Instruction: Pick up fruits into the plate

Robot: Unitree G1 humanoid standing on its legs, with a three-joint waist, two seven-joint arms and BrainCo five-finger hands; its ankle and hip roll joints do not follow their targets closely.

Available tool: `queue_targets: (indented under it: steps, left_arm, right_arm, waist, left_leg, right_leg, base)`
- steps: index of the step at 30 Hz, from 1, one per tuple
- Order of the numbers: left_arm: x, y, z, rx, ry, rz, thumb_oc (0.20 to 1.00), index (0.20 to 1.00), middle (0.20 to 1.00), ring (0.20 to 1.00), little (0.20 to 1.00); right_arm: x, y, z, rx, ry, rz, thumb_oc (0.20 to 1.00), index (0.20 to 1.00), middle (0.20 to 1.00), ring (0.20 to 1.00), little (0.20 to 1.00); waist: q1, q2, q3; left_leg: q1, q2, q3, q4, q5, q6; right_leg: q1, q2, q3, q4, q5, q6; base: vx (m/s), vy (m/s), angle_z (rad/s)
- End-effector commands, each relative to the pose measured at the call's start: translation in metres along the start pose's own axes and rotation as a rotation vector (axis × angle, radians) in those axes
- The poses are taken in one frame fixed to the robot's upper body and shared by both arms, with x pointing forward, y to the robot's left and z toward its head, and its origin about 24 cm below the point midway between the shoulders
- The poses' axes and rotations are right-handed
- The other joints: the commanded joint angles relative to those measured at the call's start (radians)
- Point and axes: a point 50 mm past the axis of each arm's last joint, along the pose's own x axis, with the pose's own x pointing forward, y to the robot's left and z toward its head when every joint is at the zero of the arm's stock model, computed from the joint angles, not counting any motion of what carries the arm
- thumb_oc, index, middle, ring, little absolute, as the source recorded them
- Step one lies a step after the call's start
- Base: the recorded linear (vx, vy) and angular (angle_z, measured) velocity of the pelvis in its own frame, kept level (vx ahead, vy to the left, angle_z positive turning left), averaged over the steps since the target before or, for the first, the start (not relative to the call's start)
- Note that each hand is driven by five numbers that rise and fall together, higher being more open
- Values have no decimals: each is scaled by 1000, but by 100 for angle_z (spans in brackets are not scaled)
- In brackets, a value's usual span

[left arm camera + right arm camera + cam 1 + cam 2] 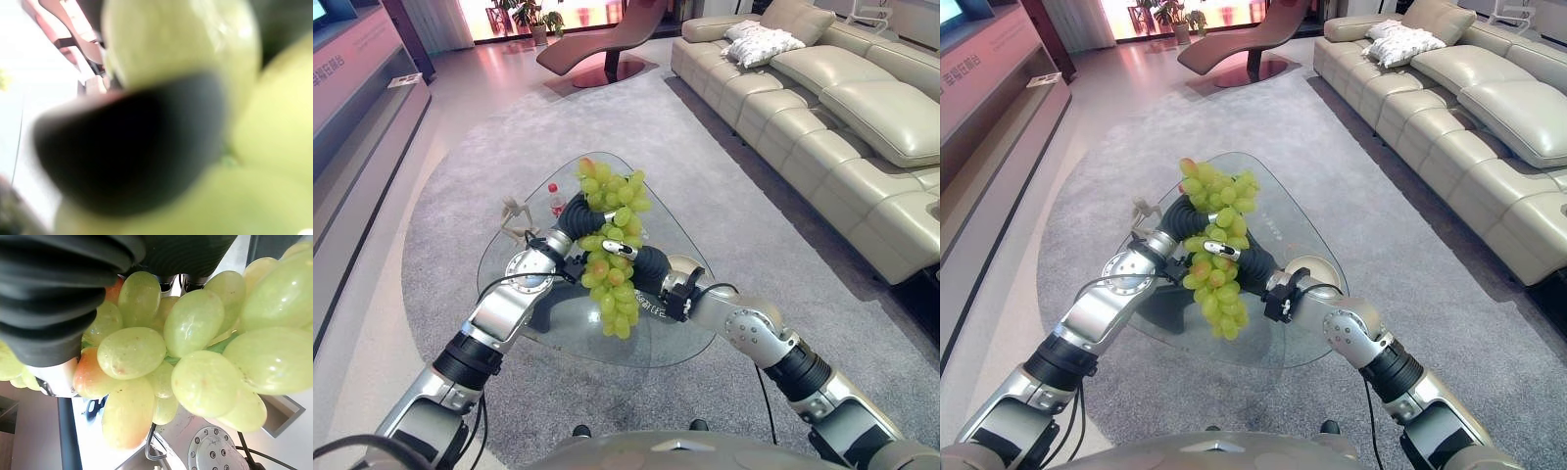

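Holding: green grapes [612, 264] hang between both hands, above the glass bench [675, 230].
Left hand [570, 223]: fingers in view, against the grapes.
Right hand [625, 257]: curled round the bunch, so it won't drop.

Living-room or showroom lounge: glass coffee table [675, 338] on a grey rug [754, 196], beige leather sofa [822, 117] beside it, curved lounge chair [607, 44] and potted plant [536, 18] beyond.

grey carpet [460, 196], cream sofa [822, 117], lounge chair [607, 44]
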Motion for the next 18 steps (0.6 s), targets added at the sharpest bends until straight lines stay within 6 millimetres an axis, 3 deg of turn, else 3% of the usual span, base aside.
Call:
queue_targets:
  steps: [1, 11, 18]
  left_arm:
    - [19, 1, 13, -120, -52, 18, 1000, 1000, 1000, 1000, 1000]
    - [2, 15, -12, -261, 14, 114, 1000, 1000, 1000, 1000, 1000]
    - [-14, 21, -32, -273, 61, 113, 1000, 1000, 1000, 1000, 1000]
  right_arm:
    - [16, 45, 48, -46, -260, 230, 200, 200, 200, 200, 200]
    - [-9, 21, 75, -77, -431, 111, 200, 200, 200, 200, 200]
    - [-24, 5, 78, -47, -470, 48, 200, 200, 200, 200, 200]
  waist:
    - [5, -36, 30]
    - [7, -36, 36]
    - [9, -34, 41]
  left_leg:
    - [16, -11, 27, 52, -150, 13]
    - [10, -4, 33, 40, -138, 9]
    - [3, -2, 39, 33, -133, 8]
  right_leg:
    - [50, -47, -84, 45, -108, 27]
    - [49, -49, -105, 46, -108, 22]
    - [46, -49, -118, 42, -108, 20]
  base:
    - [0, 0, 0]
    - [-3, 5, 3]
    - [-13, 11, 7]
